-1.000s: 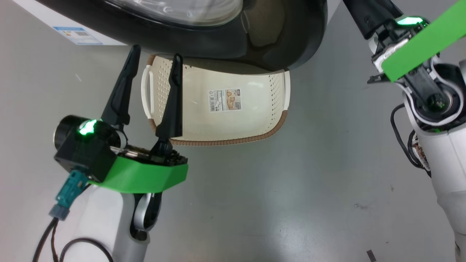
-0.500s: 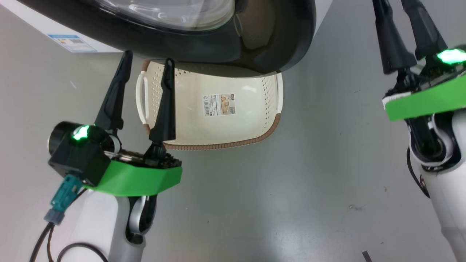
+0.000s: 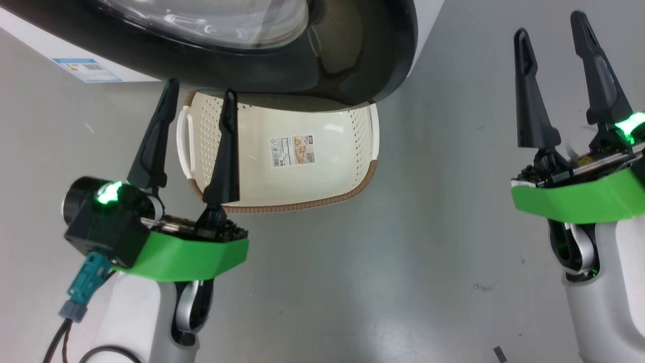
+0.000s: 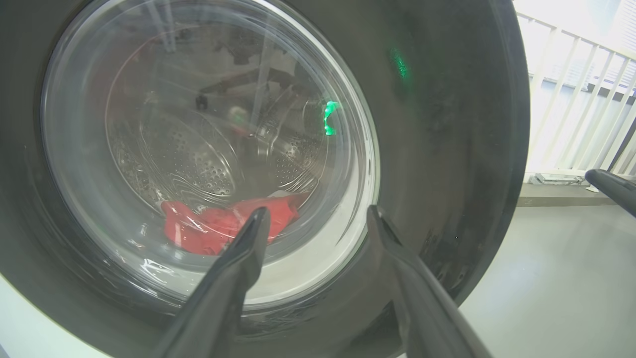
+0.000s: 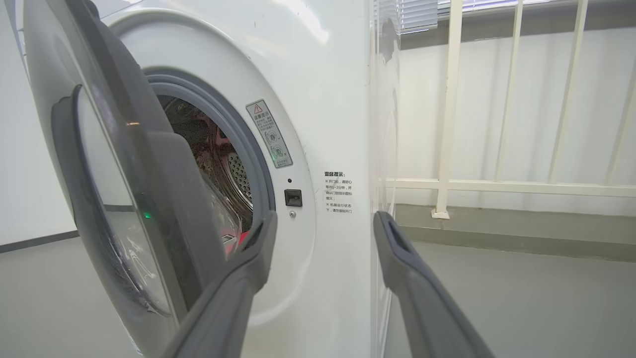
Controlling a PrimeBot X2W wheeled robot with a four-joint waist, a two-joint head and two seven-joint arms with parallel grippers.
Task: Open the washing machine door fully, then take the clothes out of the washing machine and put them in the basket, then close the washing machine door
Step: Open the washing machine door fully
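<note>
The washing machine door [image 3: 352, 65] is open part of the way, and in the right wrist view there is a gap between it and the white washing machine [image 5: 323, 99]. Through that gap you can see the grey ring and a bit of the shiny drum [image 5: 238, 174] with holes in it. The red clothes [image 4: 208, 228] lie at the bottom of the drum, seen through the round glass of the door in the left wrist view. A small bit of white shows just on top of them. The basket [image 3: 322, 176] sits on the grey floor [image 3: 403, 262] right under the door, and the door hides its far side. A sticker [image 3: 295, 150] is stuck on its bottom. The left gripper [image 3: 201, 86] hangs in front of the door, just above the left end of the basket, with its 2 jaws spread wide and nothing between them. The right gripper [image 3: 550, 24] is well off to the right, over bare floor, and its 2 jaws are spread wide too, holding nothing. It points at the front right side of the machine. A blue label [image 3: 85, 69] is on the machine's front, low down, and a white railing [image 5: 449, 99] stands behind it.
</note>
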